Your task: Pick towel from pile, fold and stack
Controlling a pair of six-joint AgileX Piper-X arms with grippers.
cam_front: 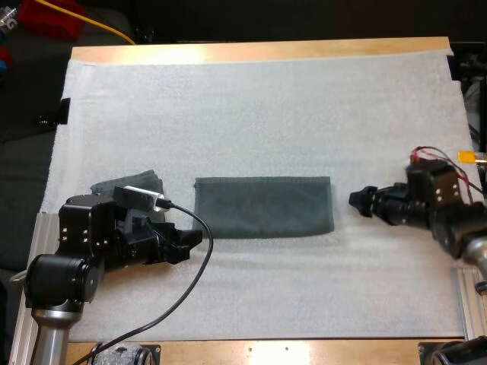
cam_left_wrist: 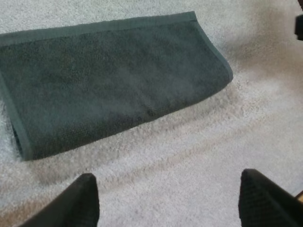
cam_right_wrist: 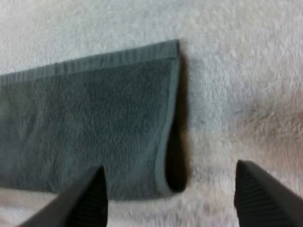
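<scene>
A dark grey-green towel [cam_front: 263,206] lies folded into a long flat strip in the middle of the white mat [cam_front: 251,106]. My left gripper [cam_front: 189,245] hovers just off the towel's left end, open, with nothing between its fingers [cam_left_wrist: 80,201]; the towel [cam_left_wrist: 109,80] lies ahead of it. My right gripper [cam_front: 358,201] is a short way off the towel's right end, open and empty, its fingers [cam_right_wrist: 85,198] apart before the towel's folded corner [cam_right_wrist: 90,132]. A second dark towel [cam_front: 131,185] lies folded at the left, partly hidden behind my left arm.
Bare white mat stretches behind and in front of the folded towel. The wooden table edge [cam_front: 259,50] runs along the far side. Red and yellow objects [cam_front: 53,17] lie in the dark space beyond the table's far left corner.
</scene>
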